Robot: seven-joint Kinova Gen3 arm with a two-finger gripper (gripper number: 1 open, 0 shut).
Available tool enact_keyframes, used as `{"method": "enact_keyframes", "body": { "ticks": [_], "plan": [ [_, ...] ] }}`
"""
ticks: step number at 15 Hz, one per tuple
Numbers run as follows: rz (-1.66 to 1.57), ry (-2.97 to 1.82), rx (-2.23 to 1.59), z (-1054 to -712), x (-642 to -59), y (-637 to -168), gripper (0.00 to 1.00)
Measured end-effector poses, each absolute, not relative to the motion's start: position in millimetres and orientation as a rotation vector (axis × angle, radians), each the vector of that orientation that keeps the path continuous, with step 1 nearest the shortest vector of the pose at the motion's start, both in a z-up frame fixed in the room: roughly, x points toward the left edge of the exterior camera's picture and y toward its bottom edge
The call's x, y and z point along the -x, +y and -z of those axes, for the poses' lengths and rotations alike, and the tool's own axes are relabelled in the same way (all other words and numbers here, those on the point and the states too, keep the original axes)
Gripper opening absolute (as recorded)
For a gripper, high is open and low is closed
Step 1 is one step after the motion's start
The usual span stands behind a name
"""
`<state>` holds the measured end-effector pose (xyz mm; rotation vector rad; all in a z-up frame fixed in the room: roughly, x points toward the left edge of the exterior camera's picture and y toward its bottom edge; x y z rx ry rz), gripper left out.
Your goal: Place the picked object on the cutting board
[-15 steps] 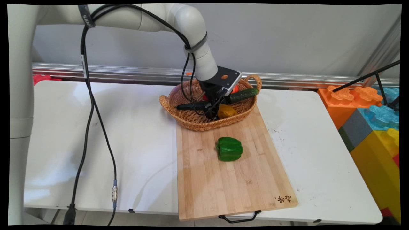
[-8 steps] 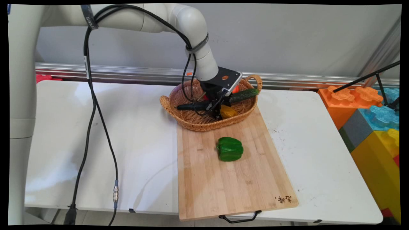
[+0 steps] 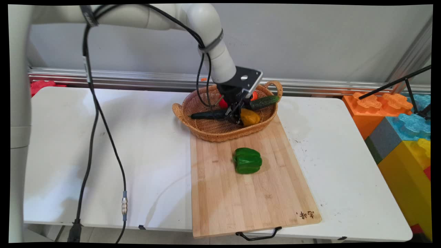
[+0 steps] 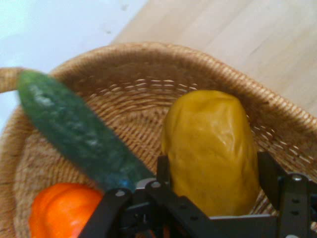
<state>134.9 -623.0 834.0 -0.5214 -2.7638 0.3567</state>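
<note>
A yellow pepper [image 4: 210, 148] sits clamped in the pincer [image 3: 238, 119], one finger [image 4: 270, 173] on each side, inside the wicker basket [image 3: 206, 129]. A cucumber [image 4: 74, 129] lies just beside it, with an orange-red vegetable [image 4: 62, 208] (kind unclear) alongside. The basket overlaps the far end of a wooden cutting board [image 3: 241, 199]; a green pepper [image 3: 247, 160] rests mid-board on the white bench [image 3: 137, 155].
</note>
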Motion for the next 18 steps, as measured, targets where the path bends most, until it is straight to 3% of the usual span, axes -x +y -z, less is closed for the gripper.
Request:
{"method": "enact_keyframes", "body": {
  "ticks": [11,18],
  "plan": [
    [-0.419,-2.714,0.094,-929.3,-133.2,-539.0,0.0],
    [-0.29,-2.742,-0.244,-926.1,-165.3,-460.5,0.0]
  ]
}}
